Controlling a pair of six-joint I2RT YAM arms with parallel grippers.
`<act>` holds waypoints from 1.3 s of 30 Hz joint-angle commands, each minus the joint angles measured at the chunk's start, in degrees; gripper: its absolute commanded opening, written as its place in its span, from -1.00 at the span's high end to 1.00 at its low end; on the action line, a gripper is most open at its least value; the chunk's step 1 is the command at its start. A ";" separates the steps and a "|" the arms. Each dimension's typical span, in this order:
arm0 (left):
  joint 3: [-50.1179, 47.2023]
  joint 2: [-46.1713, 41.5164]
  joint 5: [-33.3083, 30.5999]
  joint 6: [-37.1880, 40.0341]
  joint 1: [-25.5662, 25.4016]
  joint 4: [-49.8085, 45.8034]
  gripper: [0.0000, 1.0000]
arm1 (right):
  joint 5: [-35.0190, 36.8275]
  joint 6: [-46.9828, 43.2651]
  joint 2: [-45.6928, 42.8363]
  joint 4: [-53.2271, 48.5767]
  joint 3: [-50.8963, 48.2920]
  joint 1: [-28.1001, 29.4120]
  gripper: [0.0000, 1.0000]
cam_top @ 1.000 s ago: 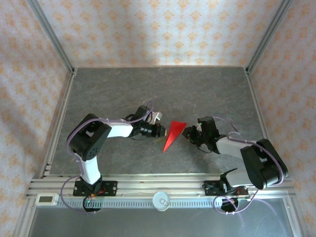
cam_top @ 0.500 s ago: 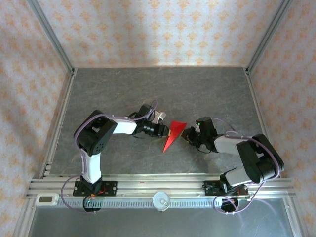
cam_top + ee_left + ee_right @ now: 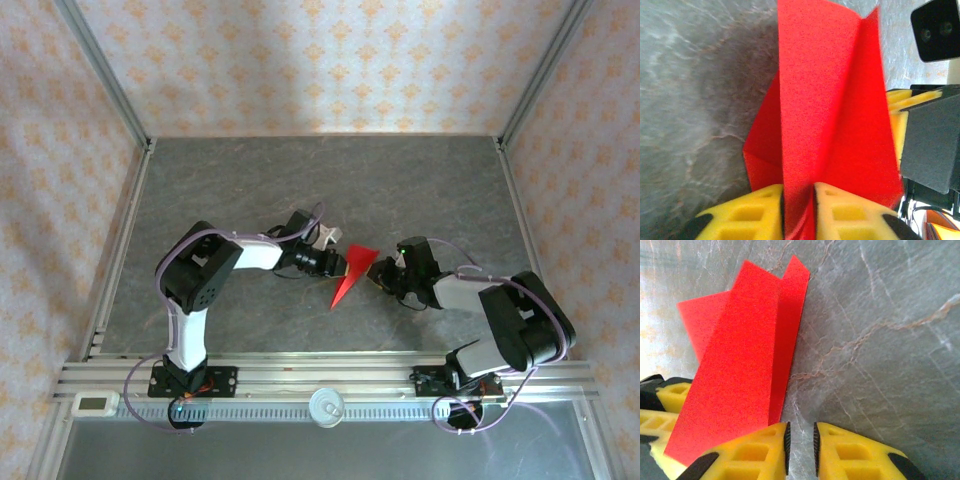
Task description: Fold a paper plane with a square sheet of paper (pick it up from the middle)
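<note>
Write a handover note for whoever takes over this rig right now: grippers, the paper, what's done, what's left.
Left gripper: closing on the paper plane, around a raised flap.
Right gripper: part open, nothing between its fingers, right beside the paper's edge.
Paper: mid-table, between the two arms.
Done: the sheet is folded into a narrow, pointed, creased shape.
Left: probably the last wing folds, then release.

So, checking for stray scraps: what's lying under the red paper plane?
Grey marbled table shows around the paper plane, shadowed beside its raised flaps. The left gripper is closing around its fold. The patch directly beneath the paper is covered, so I can't tell.
</note>
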 commanded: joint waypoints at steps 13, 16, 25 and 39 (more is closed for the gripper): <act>-7.46 -20.25 -27.18 3.26 -1.55 -3.44 0.84 | -0.13 6.56 -12.78 0.18 1.31 1.87 0.20; -8.05 -21.79 -32.58 3.30 -2.30 -6.41 0.83 | 1.48 7.61 -12.26 1.06 3.77 5.10 0.14; -8.78 -22.80 -38.40 1.62 -4.48 -11.29 0.83 | 2.78 8.61 -0.52 3.57 11.17 12.28 0.12; -9.58 -21.67 -39.21 1.00 -5.24 -13.91 0.66 | 1.93 9.57 9.68 5.48 13.44 13.83 0.75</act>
